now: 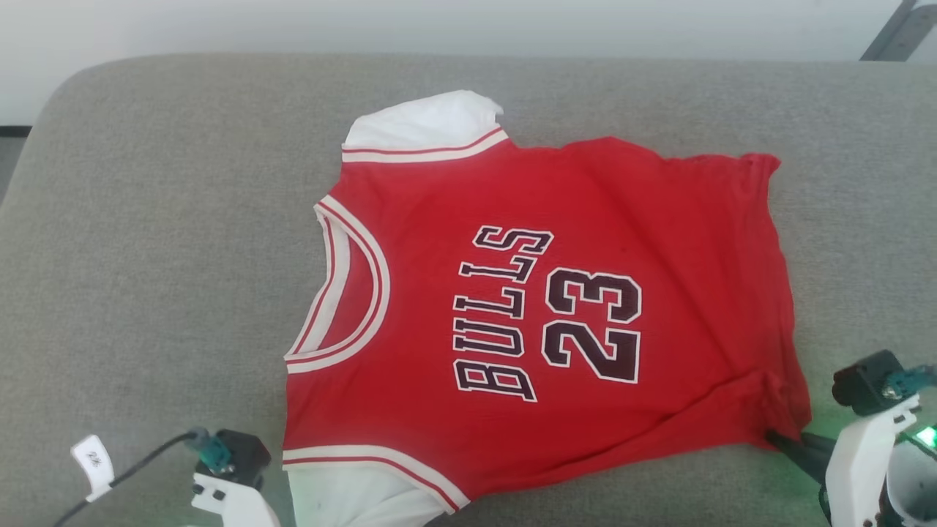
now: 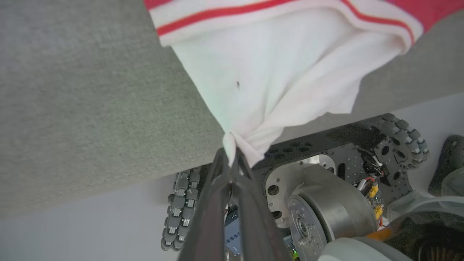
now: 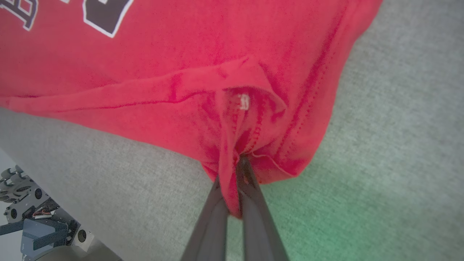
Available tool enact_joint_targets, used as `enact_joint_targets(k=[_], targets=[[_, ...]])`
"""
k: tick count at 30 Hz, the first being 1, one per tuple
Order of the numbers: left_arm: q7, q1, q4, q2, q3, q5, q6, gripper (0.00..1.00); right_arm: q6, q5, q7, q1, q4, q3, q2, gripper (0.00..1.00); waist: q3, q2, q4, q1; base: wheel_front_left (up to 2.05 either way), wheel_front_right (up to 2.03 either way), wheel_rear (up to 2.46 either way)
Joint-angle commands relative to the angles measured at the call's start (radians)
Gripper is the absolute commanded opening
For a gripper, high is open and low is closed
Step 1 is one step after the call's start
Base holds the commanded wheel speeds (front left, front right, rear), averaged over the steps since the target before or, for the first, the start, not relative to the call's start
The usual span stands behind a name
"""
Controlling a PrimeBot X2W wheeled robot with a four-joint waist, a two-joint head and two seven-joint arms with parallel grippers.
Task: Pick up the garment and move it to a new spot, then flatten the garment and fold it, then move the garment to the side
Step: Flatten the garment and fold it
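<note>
The garment [image 1: 556, 293], a red Bulls 23 jersey tee, lies print-up across the middle of the grey upholstered bench [image 1: 146, 256], with its collar toward the left end and its hem toward the right. The left gripper [image 2: 230, 154] is closed tight on the very tip of the near white sleeve [image 2: 275, 72], which is drawn out past the bench's near edge. The right gripper [image 3: 232, 170] is closed on the bunched near hem corner [image 3: 246, 145], a little inside that edge. Both holds look thin. The sleeve is pinched only at its point, so a firm pull could slip it free and leave one side behind. The hem corner is gathered into a wad with creases running from it into the body, so any fold started from here will likely carry those wrinkles or come out skewed. If the two arms rise or travel unevenly, the cloth will twist. The base wheels [image 2: 181, 210] sit just below the edge, so a slack sleeve there could snag on them.
</note>
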Motion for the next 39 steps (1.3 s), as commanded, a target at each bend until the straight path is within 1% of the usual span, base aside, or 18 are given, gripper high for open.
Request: enact_joint_targets(k=[1,4,7,9,11,14,17,20,21,29,33,39], targets=[[0.001,0.003,-0.012,0.02,0.006,0.008,0.01,0.0,0.0,-0.011,0.004,0.031,-0.004,-0.019,0.013,0.0,-0.005,-0.0001,-0.007,0.0,0.0,0.0,0.0],[-0.002,-0.038,-0.044,0.054,0.032,0.035,0.024,0.0,0.0,-0.031,0.006,0.047,-0.021,-0.087,0.032,0.0,-0.009,-0.0001,-0.014,0.0,0.0,0.0,0.0],[0.007,-0.087,-0.07,0.094,0.059,0.061,0.032,0.0,0.0,-0.057,0.015,0.05,-0.042,-0.15,0.064,0.0,-0.012,-0.0001,-0.022,0.0,0.0,0.0,0.0],[0.009,-0.134,-0.08,0.118,0.079,0.097,0.019,0.0,0.0,-0.078,0.024,0.032,-0.053,-0.187,0.091,0.0,-0.01,-0.0001,-0.031,0.0,0.0,0.0,0.0],[0.019,-0.179,-0.075,0.129,0.099,0.109,0.004,0.0,0.0,-0.105,0.039,0.011,-0.058,-0.218,0.118,0.0,-0.004,-0.0001,-0.038,0.0,0.0,0.0,0.0],[0.035,-0.258,-0.047,0.139,0.124,0.144,-0.037,0.0,0.0,-0.148,0.065,-0.035,-0.066,-0.258,0.164,0.0,0.009,-0.0001,-0.049,0.0,0.0,0.0,0.0],[0.053,-0.34,0.013,0.116,0.143,0.169,-0.094,0.0,0.0,-0.196,0.089,-0.094,-0.054,-0.274,0.198,0.0,0.026,-0.0001,-0.057,0.0,0.0,0.0,0.0],[0.067,-0.424,0.103,0.073,0.149,0.197,-0.16,0.0,0.0,-0.23,0.107,-0.157,-0.032,-0.283,0.23,0.0,0.051,-0.0001,-0.063,0.0,0.0,0.0,0.0],[0.067,-0.424,0.103,0.073,0.149,0.197,-0.16,0.0,0.0,-0.23,0.107,-0.157,-0.032,-0.283,0.23,0.0,0.051,-0.0001,-0.063,0.0,0.0,0.0,0.0],[0.059,-0.591,0.387,-0.095,0.123,0.254,-0.33,0.0,0.0,-0.29,0.12,-0.28,0.07,-0.26,0.28,0.0,0.117,-0.0001,-0.074,0.0,0.0,0.0,0.0],[0.067,-0.631,0.524,-0.163,0.1,0.254,-0.398,0.0,0.0,-0.298,0.122,-0.313,0.118,-0.243,0.305,0.0,0.141,-0.0001,-0.082,0.0,0.0,0.0,0.0],[0.096,-0.661,0.69,-0.244,0.071,0.236,-0.465,0.0,0.0,-0.292,0.123,-0.348,0.177,-0.22,0.325,0.0,0.161,-0.0001,-0.091,0.0,0.0,0.0,0.0]])
